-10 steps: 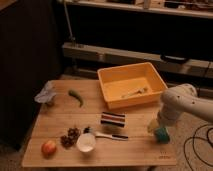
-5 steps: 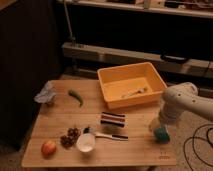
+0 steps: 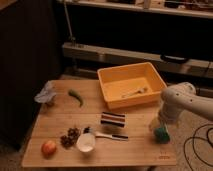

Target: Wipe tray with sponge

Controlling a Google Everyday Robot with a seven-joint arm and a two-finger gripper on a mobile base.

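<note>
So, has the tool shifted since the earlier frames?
No, the tool stays by the sponge at the table's right edge, same gap from the tray.

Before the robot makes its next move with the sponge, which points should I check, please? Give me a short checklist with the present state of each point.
1. Sponge found: ok. The sponge lies near the right edge of the table, in front of the tray.
2. Gripper at sponge: ok. The gripper is right above it and overlaps it in the view.
3. Sponge held: cannot tell.
4. Tray upright on table: ok.
5. Tray floor free for wiping: not ok. A small pale object lies inside.
6. Way to tray free: probably ok. The striped block stands off to the side.
</note>
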